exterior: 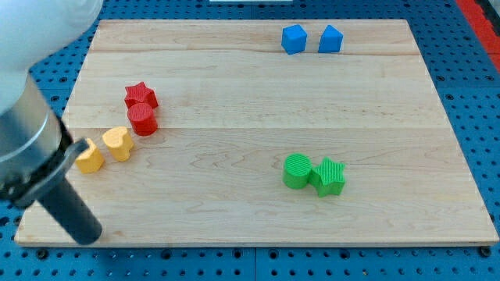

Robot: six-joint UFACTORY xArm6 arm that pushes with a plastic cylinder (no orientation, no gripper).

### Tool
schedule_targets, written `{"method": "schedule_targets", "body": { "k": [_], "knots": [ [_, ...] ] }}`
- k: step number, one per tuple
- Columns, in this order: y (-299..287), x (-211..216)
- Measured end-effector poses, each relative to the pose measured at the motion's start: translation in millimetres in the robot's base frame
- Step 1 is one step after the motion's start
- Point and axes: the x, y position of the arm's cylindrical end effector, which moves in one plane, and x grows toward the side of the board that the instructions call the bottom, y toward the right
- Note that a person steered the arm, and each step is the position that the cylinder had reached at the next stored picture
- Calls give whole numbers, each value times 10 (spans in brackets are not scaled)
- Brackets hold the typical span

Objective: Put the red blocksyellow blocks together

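Observation:
A red star block (141,95) and a red cylinder block (143,119) touch each other at the board's left. Just below and left of them sit two yellow blocks: a heart-like one (119,143) and another (91,156) at the left edge. The heart-like yellow block lies close to the red cylinder. My tip (83,232) is near the board's bottom left corner, below the yellow blocks and apart from them. The rod rises from the tip toward the view's upper left.
Two blue blocks (294,38) (330,39) sit at the board's top. A green cylinder (297,171) touches a green star (330,176) at lower right. The wooden board (258,117) lies on a blue pegboard.

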Motion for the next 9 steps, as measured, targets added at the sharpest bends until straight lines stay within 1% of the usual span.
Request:
{"method": "schedule_targets", "body": {
  "k": [1, 2, 3, 4, 5, 6, 7, 9],
  "knots": [
    [-815, -350],
    [-1024, -706],
    [-830, -933],
    [-180, -1016],
    [-15, -1371],
    [107, -1594],
    [351, -1577],
    [459, -1420]
  ]
}}
